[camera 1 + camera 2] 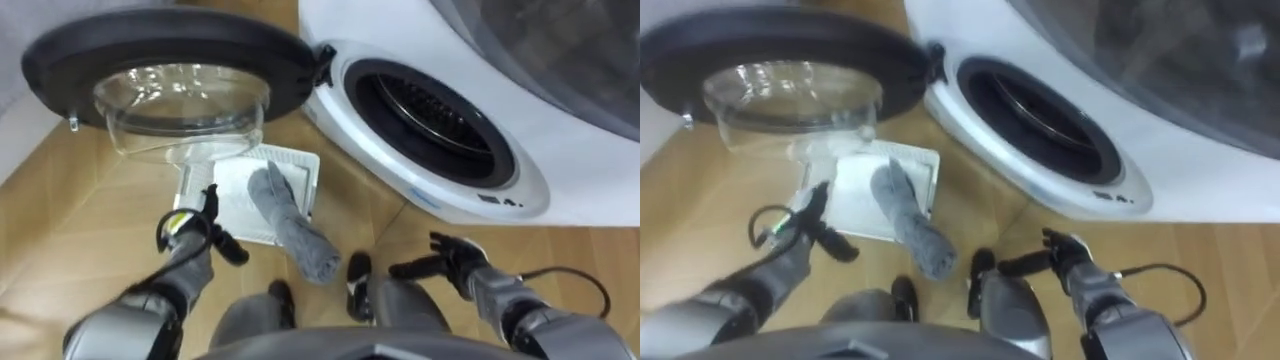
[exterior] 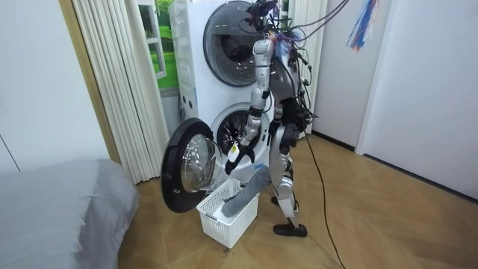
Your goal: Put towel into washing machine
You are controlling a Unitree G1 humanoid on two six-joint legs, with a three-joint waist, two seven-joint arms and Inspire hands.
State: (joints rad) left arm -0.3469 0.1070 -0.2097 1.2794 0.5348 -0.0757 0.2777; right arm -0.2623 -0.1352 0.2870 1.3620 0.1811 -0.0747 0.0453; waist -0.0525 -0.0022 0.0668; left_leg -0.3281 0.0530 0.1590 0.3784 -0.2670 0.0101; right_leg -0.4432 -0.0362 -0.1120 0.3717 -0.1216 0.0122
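Observation:
A grey towel [image 1: 290, 225] lies rolled in a white basket [image 1: 300, 160] on the floor, its near end drooping over the basket's front rim. The front-loading washing machine [image 1: 560, 140] stands just beyond, its round drum opening [image 1: 435, 115] dark and its door [image 1: 170, 70] swung wide to the left. My left hand [image 1: 195, 225] hovers open at the basket's left side, a little apart from the towel. My right hand [image 1: 450, 260] hangs open low on the right, below the drum opening, holding nothing. In the room view I stand upright beside the basket [image 2: 224, 217], facing the machine.
The open door [image 2: 187, 175], with its glass bowl, hangs over the far side of the basket. A second machine [image 2: 231, 45] is stacked above the lower one. Pleated curtains [image 2: 119, 82] and a grey bed [image 2: 60, 209] are on the room view's left. Wooden floor lies around.

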